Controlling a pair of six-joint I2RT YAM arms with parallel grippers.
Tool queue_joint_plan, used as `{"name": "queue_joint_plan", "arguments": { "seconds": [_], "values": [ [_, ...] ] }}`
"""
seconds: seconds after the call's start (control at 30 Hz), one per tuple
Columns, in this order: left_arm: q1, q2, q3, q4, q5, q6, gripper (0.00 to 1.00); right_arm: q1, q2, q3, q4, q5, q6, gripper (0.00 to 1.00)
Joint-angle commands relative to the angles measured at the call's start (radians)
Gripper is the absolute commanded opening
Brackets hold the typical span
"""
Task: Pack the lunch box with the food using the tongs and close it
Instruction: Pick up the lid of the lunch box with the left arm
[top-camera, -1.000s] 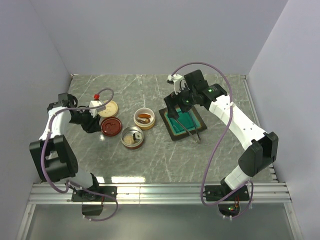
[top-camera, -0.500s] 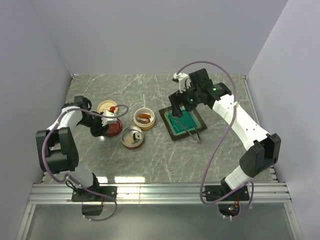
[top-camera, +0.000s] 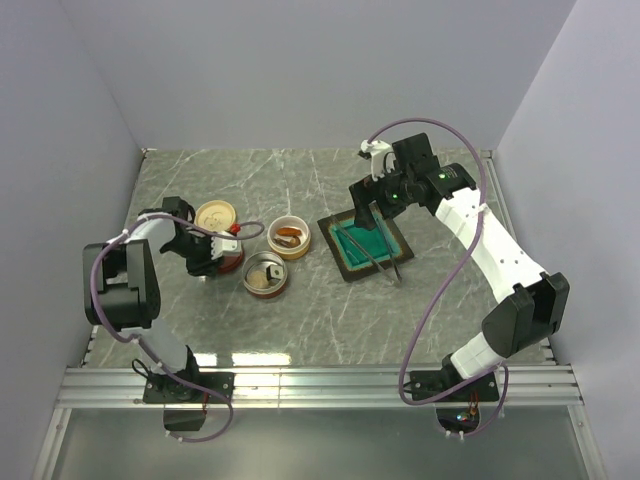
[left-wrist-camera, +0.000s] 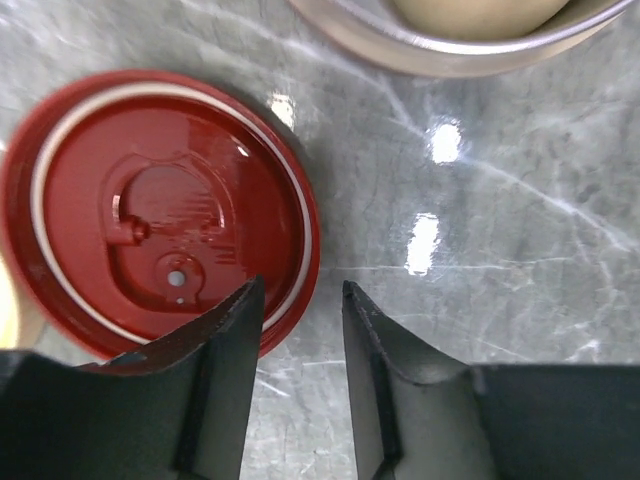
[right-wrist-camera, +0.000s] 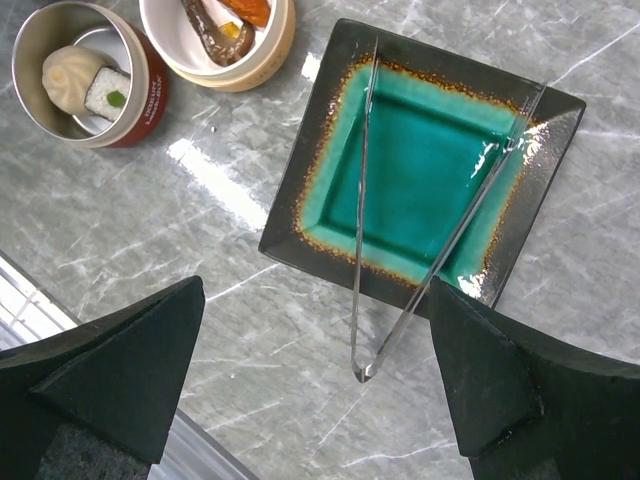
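Observation:
The slim tongs (right-wrist-camera: 361, 200) lie across the square teal tray (right-wrist-camera: 300, 210), their joined end hanging over its near rim. My right gripper (right-wrist-camera: 315, 370) hovers wide open above that joined end, touching nothing. The metal lunch box tin (right-wrist-camera: 140, 95) holds a pale round piece (right-wrist-camera: 68, 68) and a white cube (right-wrist-camera: 105, 93). A cream bowl (right-wrist-camera: 275, 45) holds a dark brown lump (right-wrist-camera: 205, 25) and an orange piece (right-wrist-camera: 250, 10). My left gripper (left-wrist-camera: 298, 300) is low over the table at the red lid (left-wrist-camera: 160, 210). One finger overlaps the lid's rim, the other is over bare table, and a gap shows between them.
A cream lid (top-camera: 215, 214) lies behind the red lid (top-camera: 232, 262). The tin (top-camera: 265, 273) and the bowl (top-camera: 289, 237) stand between the red lid and the tray (top-camera: 400, 243). Grey walls close in the marble table on three sides.
My left arm has swung in from the left and come down at the red lid. My right gripper has drifted slightly right above the tray, still open.

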Motion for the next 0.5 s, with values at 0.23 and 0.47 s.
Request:
{"name": "queue_joint_plan", "arguments": {
  "seconds": [0.23,0.47],
  "values": [
    [-0.003,0.015,-0.077,0.087,-0.086,0.051,0.28,-0.010,-0.011,0.032,-0.010,-0.022,-0.008,1.00],
    [-0.003,-0.002,-0.091,0.063,-0.141,0.069,0.09,-0.011,-0.003,0.043,-0.012,-0.029,-0.007,1.00]
  ]
}}
